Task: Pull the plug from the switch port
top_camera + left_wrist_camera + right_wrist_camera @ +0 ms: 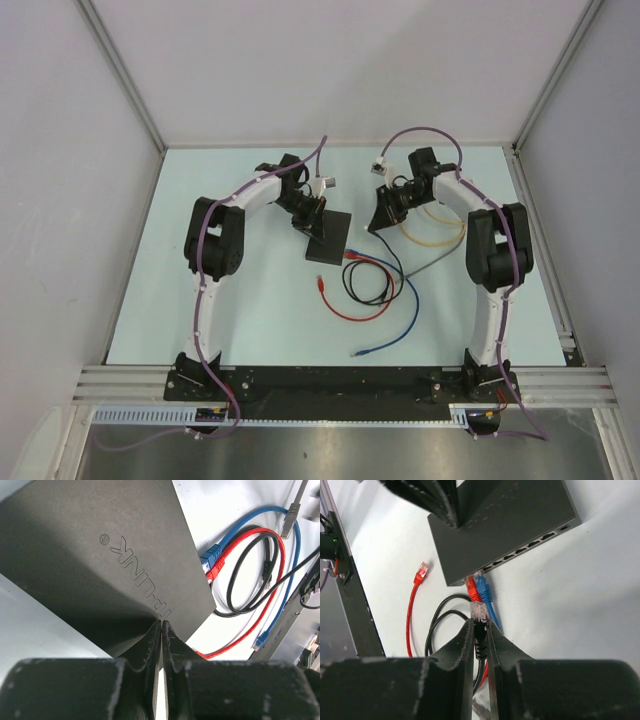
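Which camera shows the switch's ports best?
Right wrist: the port row faces it, red plug and blue plug seated at one end. Left wrist shows only the switch from above; top external, just a small black box.

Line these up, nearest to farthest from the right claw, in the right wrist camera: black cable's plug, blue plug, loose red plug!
1. Black cable's plug, pinched in the right claw.
2. Blue plug, in the switch just ahead.
3. Loose red plug, off left.

robot lab cell, white panel walls (330,60), aluminium frame rails (120,382)
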Action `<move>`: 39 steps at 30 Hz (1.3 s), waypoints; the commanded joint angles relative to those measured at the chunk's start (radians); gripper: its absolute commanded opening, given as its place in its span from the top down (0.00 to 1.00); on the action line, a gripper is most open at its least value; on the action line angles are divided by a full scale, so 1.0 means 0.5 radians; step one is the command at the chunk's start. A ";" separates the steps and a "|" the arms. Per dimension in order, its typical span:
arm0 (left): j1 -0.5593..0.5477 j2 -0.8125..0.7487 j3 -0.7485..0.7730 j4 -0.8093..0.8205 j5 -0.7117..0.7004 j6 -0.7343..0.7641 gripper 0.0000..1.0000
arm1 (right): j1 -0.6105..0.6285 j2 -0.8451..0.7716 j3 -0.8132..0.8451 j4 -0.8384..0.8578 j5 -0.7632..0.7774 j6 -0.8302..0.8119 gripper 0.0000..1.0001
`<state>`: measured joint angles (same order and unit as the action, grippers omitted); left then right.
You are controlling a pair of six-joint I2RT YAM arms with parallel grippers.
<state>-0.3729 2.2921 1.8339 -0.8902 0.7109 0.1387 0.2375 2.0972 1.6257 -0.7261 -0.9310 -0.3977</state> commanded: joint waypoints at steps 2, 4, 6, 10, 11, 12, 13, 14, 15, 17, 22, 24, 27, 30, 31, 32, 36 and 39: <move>-0.018 0.027 0.035 0.032 -0.100 0.008 0.89 | 0.019 -0.316 -0.146 -0.100 0.085 -0.195 0.86; -0.018 0.024 0.035 0.032 -0.096 0.002 0.89 | 0.031 -0.390 -0.217 -0.161 0.101 -0.287 0.85; -0.015 0.021 0.035 0.032 -0.096 0.002 0.89 | 0.062 -0.494 -0.287 -0.165 0.165 -0.370 0.77; -0.018 0.033 0.050 0.035 -0.084 -0.007 0.89 | 0.132 -0.577 -0.404 -0.268 0.260 -0.566 0.70; -0.018 0.033 0.057 0.032 -0.081 -0.007 0.89 | 0.157 -0.595 -0.426 -0.293 0.297 -0.621 0.69; -0.021 0.033 0.060 0.032 -0.078 -0.007 0.89 | 0.200 -0.632 -0.447 -0.318 0.319 -0.710 0.67; -0.018 0.036 0.063 0.032 -0.081 -0.010 0.89 | 0.236 -0.660 -0.514 -0.373 0.346 -0.875 0.67; -0.018 0.036 0.063 0.035 -0.078 -0.007 0.89 | 0.267 -0.684 -0.554 -0.373 0.413 -0.943 0.66; -0.021 0.036 0.060 0.035 -0.081 -0.010 0.89 | 0.319 -0.730 -0.600 -0.352 0.435 -0.984 0.65; -0.018 0.030 0.063 0.035 -0.078 -0.010 0.89 | 0.350 -0.749 -0.677 -0.333 0.411 -1.064 0.63; -0.018 0.009 0.057 0.029 -0.090 0.002 0.89 | 0.457 -0.636 -0.720 -0.186 0.444 -1.091 0.59; -0.018 -0.007 0.050 0.025 -0.102 0.011 0.89 | 0.485 -0.590 -0.720 -0.134 0.442 -1.095 0.57; -0.018 -0.043 0.017 0.016 -0.118 0.026 0.88 | 0.550 -0.537 -0.720 -0.009 0.457 -1.040 0.56; -0.018 -0.089 -0.035 0.016 -0.130 0.039 0.88 | 0.587 -0.528 -0.723 0.160 0.506 -0.938 0.53; -0.015 -0.102 -0.057 0.019 -0.133 0.042 0.88 | 0.593 -0.531 -0.729 0.209 0.539 -0.914 0.53; -0.015 -0.108 -0.063 0.016 -0.136 0.042 0.88 | 0.596 -0.534 -0.732 0.252 0.543 -0.901 0.52; -0.015 -0.163 -0.136 0.029 -0.155 0.042 0.88 | 0.635 -0.528 -0.754 0.449 0.579 -0.956 0.51; -0.015 -0.212 -0.173 0.022 -0.188 0.063 0.88 | 0.657 -0.485 -0.757 0.480 0.610 -1.039 0.50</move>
<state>-0.3759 2.2517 1.7809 -0.8768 0.6861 0.1333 0.5499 1.8378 1.2560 -0.5827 -0.6498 -0.8692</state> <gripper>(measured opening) 0.122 0.497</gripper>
